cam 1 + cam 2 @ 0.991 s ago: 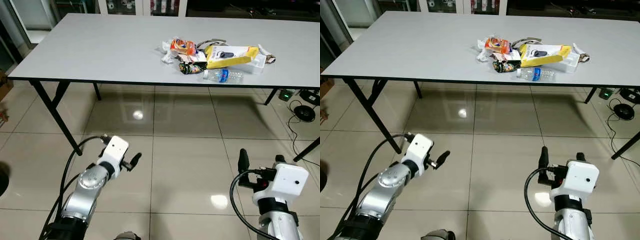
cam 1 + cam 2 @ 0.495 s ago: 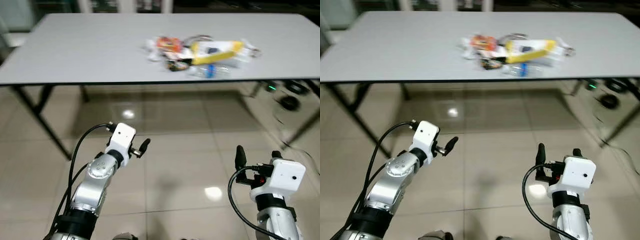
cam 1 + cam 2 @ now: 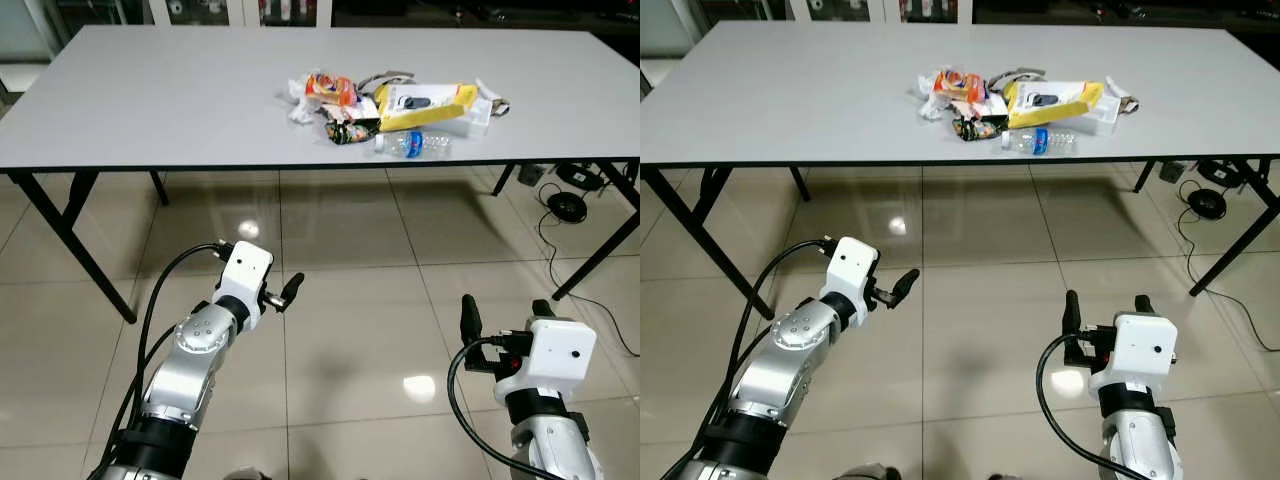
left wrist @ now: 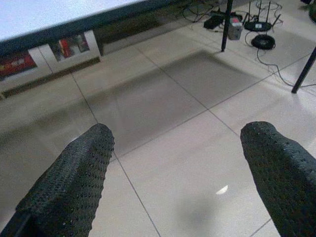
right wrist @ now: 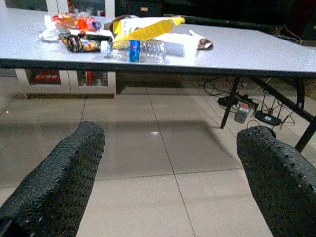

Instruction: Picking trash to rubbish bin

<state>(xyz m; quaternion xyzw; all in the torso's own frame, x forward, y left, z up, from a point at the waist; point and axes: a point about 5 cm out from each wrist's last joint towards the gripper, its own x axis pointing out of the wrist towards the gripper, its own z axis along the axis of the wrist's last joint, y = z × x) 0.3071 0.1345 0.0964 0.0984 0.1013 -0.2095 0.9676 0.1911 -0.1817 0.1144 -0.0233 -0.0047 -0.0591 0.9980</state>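
Left eye view shows the robot standing on a glossy beige tiled floor [image 3: 350,330], well apart from the long grey folding table [image 3: 180,100] w/ black legs. The trash lies in one heap a little right of the middle of the table top: a clear plastic water bottle w/ blue label [image 3: 412,144] at the near edge, a yellow and white flat package [image 3: 425,103] behind it, an orange snack packet [image 3: 322,87], a dark printed snack wrapper [image 3: 350,130] and some crumpled white paper [image 3: 302,108].

Left gripper [image 4: 182,168] is held at about table-top height, its two black fingers [image 4: 74,182] spread wide, nothing between them. Right gripper [image 5: 170,168] is a little above table-top height, fingers [image 5: 276,182] wide apart and empty, pointing toward the bottle and the heap on the table.

I judge the step in hand is the approach; no item is in reach yet. To do it well the robot should walk closer and a bit to the left, so the heap is in front of the right arm, and keep that arm above the table edge when coming near, otherwise the fingers may hit the rim. The bottle is nearest and round, so it can roll; better to take it across the body, not the cap. I see no rubbish bin from here, so it must be looked for after the pick.
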